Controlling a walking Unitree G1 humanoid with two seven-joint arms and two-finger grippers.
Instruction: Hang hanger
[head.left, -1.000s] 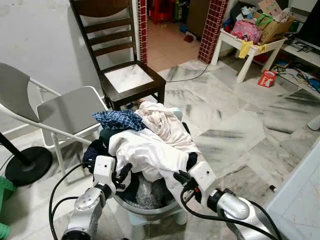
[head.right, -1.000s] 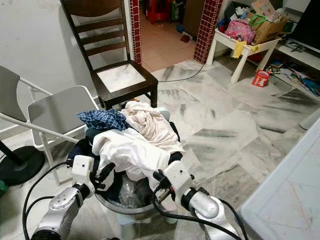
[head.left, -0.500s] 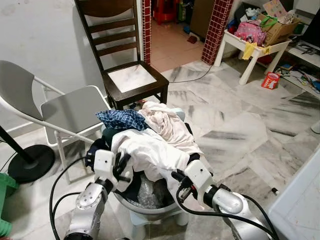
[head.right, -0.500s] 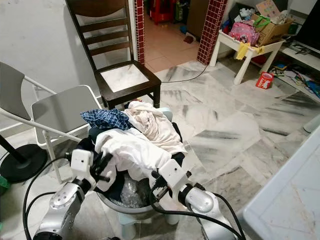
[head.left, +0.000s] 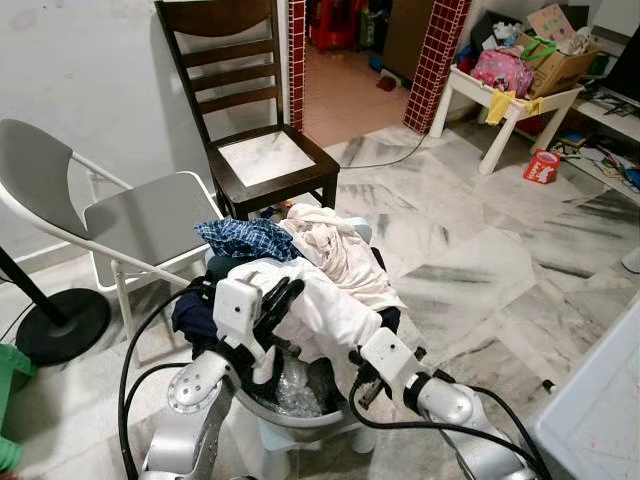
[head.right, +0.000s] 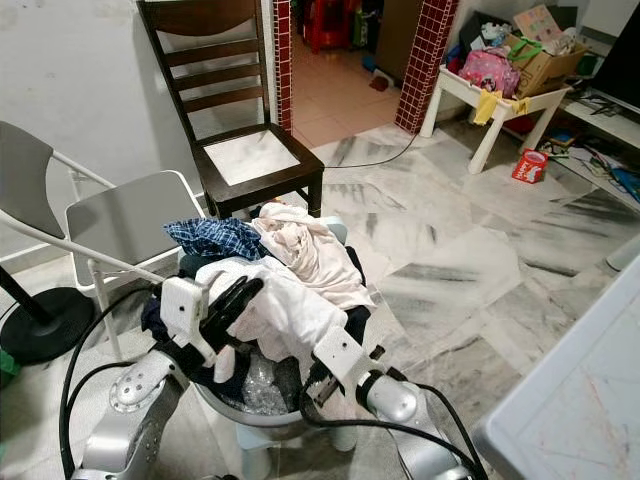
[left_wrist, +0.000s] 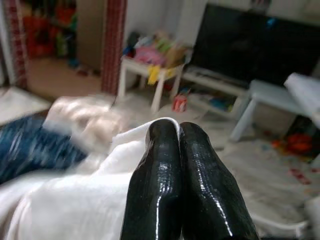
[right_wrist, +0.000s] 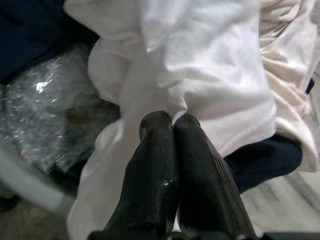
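Note:
A grey laundry basket (head.left: 300, 415) heaped with clothes stands right in front of me. On top lie a white garment (head.left: 320, 310), a cream cloth (head.left: 335, 245) and a blue plaid cloth (head.left: 245, 238). My left gripper (head.left: 285, 290) is raised over the left side of the white garment, and its fingers (left_wrist: 165, 165) are pressed together. At the basket's front my right gripper (head.left: 358, 362) is shut, with a puckered fold of the white garment (right_wrist: 200, 60) pinched at its tips (right_wrist: 173, 117). No hanger can be made out.
A dark wooden chair (head.left: 270, 160) stands behind the basket, and a grey folding chair (head.left: 140, 215) to its left. A black round stand base (head.left: 60, 325) sits far left. A cluttered white table (head.left: 510, 110) and a red can (head.left: 541, 165) are at the back right on marble floor.
My left gripper has risen from the basket's left rim up onto the white garment. The right gripper has sunk slightly at the basket's front. The camera shifted a little.

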